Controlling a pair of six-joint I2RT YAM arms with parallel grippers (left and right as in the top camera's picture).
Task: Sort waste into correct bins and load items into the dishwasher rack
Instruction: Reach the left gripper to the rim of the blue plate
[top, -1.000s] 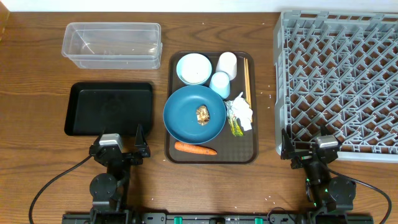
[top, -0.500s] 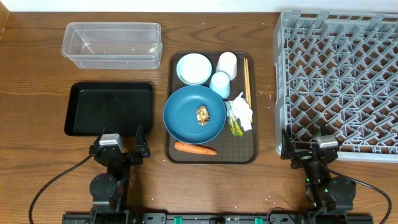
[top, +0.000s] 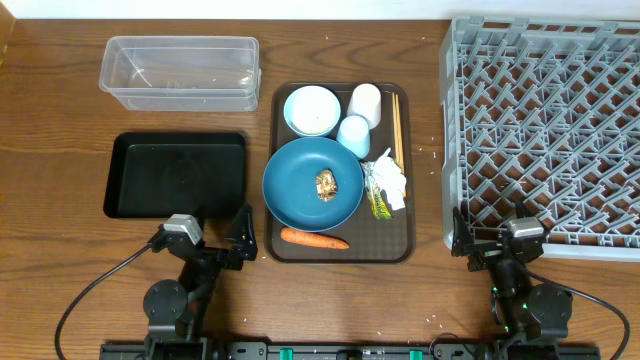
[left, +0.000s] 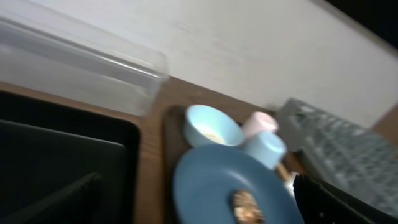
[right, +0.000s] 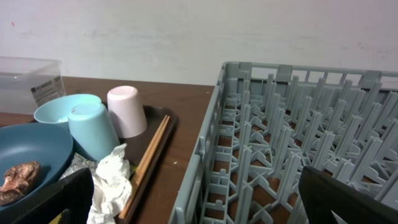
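Evidently nothing sorted yet: tub (top: 180, 72), black tray (top: 175, 175), rack (top: 545, 120) unfilled; dish (top: 300, 180), carrot (top: 314, 238), wrappers (top: 380, 203) found on brown tray (top: 400, 248). Left fingers (top: 240, 226), right fingers (right: 43, 202) spread wide, nothing held.

Soft, even light falls from above in the overhead view, with short, faint shadows and a mild sheen on the clear tub (top: 180, 72). The left wrist view is smeared with blur throughout; the right wrist view is sharp, though dimmer at its lower corners.

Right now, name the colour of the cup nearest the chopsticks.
The cup is white, faintly pinkish; clearest from the right wrist.
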